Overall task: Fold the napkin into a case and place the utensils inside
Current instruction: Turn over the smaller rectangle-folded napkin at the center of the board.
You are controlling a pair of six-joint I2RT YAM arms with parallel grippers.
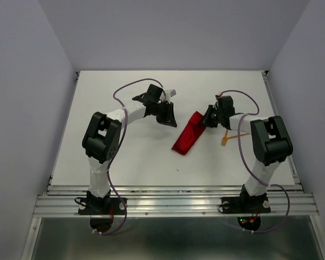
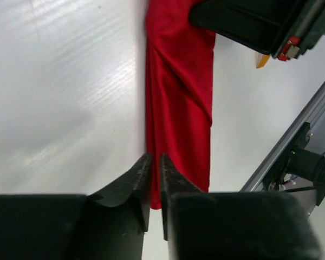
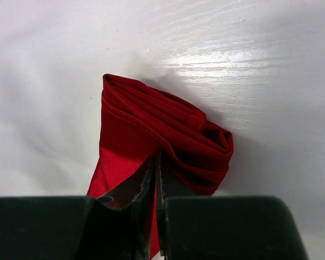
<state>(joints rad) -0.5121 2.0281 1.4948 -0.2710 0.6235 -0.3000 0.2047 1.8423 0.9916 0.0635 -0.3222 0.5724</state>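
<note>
The red napkin [image 1: 188,134] lies folded into a narrow strip, the case, at the table's middle, running from near left to far right. My right gripper [image 1: 207,120] is shut on the strip's far end; in the right wrist view its jaws [image 3: 158,162] pinch a layer of the bunched folds [image 3: 151,124]. My left gripper [image 1: 170,117] hovers just left of the strip, shut and empty [image 2: 154,160], with the strip [image 2: 179,97] stretching away beyond its tips. The orange utensils [image 1: 230,138] lie on the table to the right, partly hidden under the right arm. One orange tip [image 2: 262,59] shows in the left wrist view.
The white table [image 1: 124,157] is enclosed by grey walls on three sides. A metal rail [image 1: 173,203] runs along the near edge and shows in the left wrist view [image 2: 292,135]. Purple cables loop over both arms.
</note>
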